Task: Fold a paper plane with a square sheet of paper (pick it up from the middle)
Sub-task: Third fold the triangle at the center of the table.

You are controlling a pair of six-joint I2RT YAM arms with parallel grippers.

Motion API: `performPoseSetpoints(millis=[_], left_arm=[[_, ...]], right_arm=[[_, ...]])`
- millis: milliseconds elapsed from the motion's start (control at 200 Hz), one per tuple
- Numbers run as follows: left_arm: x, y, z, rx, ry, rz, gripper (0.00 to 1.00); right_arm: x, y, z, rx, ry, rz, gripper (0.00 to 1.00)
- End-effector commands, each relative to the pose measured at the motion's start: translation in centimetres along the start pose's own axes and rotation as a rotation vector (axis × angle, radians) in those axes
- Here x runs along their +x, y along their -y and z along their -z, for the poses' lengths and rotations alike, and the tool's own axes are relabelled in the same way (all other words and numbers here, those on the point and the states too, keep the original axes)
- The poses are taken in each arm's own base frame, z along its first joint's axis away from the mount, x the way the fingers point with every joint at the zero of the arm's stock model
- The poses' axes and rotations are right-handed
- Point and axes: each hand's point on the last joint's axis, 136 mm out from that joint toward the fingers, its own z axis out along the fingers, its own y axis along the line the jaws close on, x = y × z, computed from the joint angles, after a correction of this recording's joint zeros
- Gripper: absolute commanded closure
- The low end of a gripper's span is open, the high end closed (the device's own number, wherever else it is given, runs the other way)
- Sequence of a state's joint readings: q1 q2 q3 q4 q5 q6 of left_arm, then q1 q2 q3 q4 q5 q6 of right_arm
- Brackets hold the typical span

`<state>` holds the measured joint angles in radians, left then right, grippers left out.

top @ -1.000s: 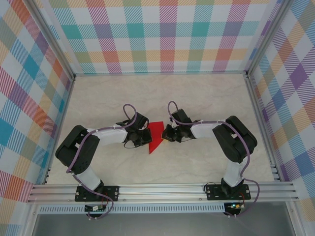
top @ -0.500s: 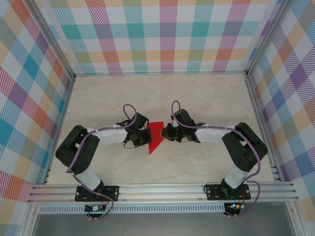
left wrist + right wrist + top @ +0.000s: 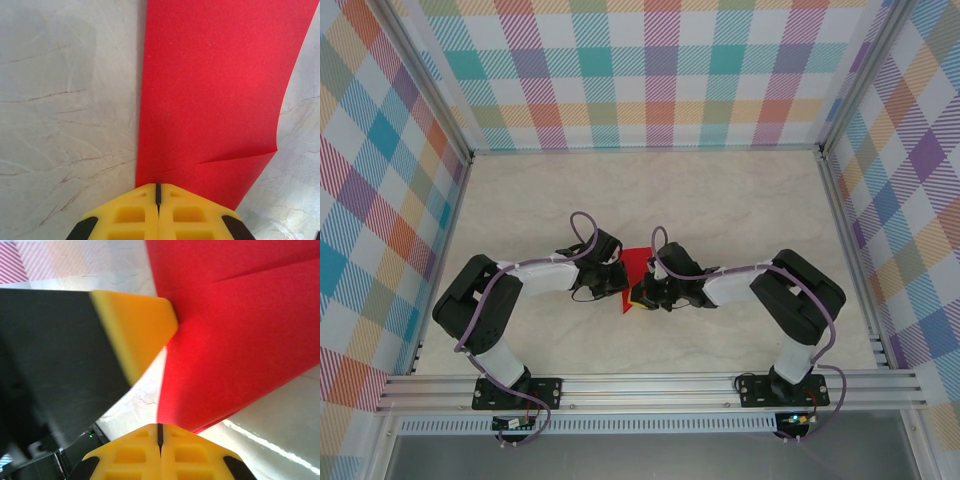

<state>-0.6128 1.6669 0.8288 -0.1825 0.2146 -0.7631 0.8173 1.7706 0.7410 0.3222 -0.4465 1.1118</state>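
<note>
— On the table (image 3: pixel 740 200), how far along?
— Early, I judge: red sheet (image 3: pixel 637 261) lies mid-table, creased, no dart yet. Left gripper (image 3: pixel 157 186) and right gripper (image 3: pixel 160 426) are both closed tight, tips at its edge.

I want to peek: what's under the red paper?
The pale marbled table lies under the red paper and shows around it. Anything flat beneath is covered, so I can't tell.
</note>
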Motion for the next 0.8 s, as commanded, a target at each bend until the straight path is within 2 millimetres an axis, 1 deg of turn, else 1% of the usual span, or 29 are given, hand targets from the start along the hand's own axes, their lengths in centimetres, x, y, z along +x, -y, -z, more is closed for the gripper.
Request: performPoseSetpoints(millis=[0,140,345,430,575,665,795], left_arm=[[2.0,-4.6,-0.5,-0.169,-0.044,0.03,1.0],[2.0,-4.5,-0.6,-0.168,-0.045,0.03,1.0],[1.9,-4.4,-0.5,-0.164,-0.042,0.027,1.0],[2.0,-4.5,-0.5,-0.166,-0.043,0.029,1.0],[2.0,-4.6,-0.5,-0.169,-0.043,0.03,1.0],[2.0,-4.5,-0.5,-0.168,-0.043,0.031,1.0],[2.0,-4.5,-0.4,-0.164,-0.041,0.03,1.0]], right_arm=[[0.0,-1.4,-0.9,-0.044,-0.021,0.015,0.97],[0.1,-0.6,-1.3,-0.028,-0.032,0.004,0.98],[0.3,0.8,-1.5,0.02,-0.034,-0.01,0.98],[0.3,0.8,-1.3,0.036,-0.029,-0.003,0.98],[0.2,-0.4,-1.2,0.022,-0.027,0.041,0.98],[0.5,-0.7,-1.4,0.036,-0.039,0.056,0.98],[0.6,0.8,-1.8,0.089,-0.037,0.032,0.98]])
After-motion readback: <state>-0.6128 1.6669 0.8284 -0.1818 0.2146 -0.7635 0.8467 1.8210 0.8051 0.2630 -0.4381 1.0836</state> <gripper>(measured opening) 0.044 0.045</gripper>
